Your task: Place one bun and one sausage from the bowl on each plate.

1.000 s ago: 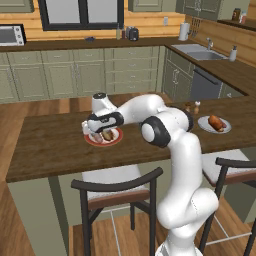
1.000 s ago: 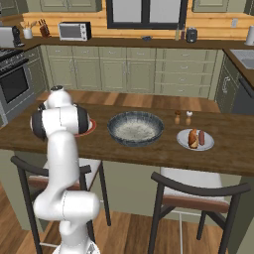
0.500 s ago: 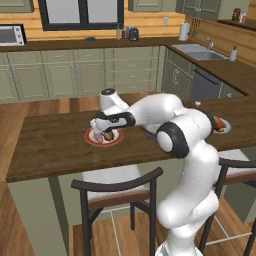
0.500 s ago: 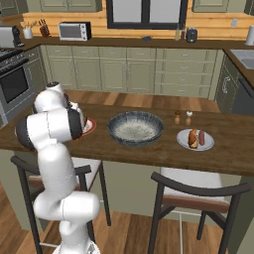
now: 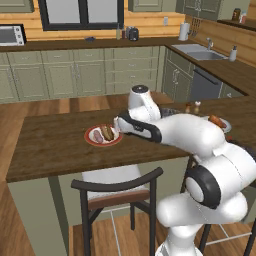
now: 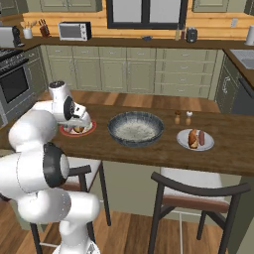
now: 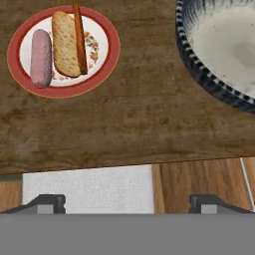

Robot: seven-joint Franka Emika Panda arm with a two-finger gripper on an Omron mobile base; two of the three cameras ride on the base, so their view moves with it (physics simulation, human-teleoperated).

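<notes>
My two dark fingertips stand wide apart with nothing between them, so my gripper (image 7: 127, 201) is spread and empty, hanging above the wooden counter (image 7: 129, 124).

I take the wide blue-grey patterned bowl (image 6: 136, 129) as the landmark. Its pale speckled inside looks bare. To its left lies the red-rimmed plate with the cream flowered centre (image 7: 63, 51), carrying the long tan bun (image 7: 66, 44) and the pale pink sausage (image 7: 41, 58) side by side, both long axes running toward and away from me in the hand view. To the bowl's right, beyond two small shakers, sits the plain white plate (image 6: 195, 140) with the rounded orange-brown bun (image 6: 193, 138) and the reddish-brown sausage (image 6: 201, 138) lying parallel on it.

My gripper is on the bowl's left, nearer the red-rimmed plate (which sits up and left of my fingertips), well apart from the white plate.

By my reckoning each plate has its pair, so nothing remains to reach for.
</notes>
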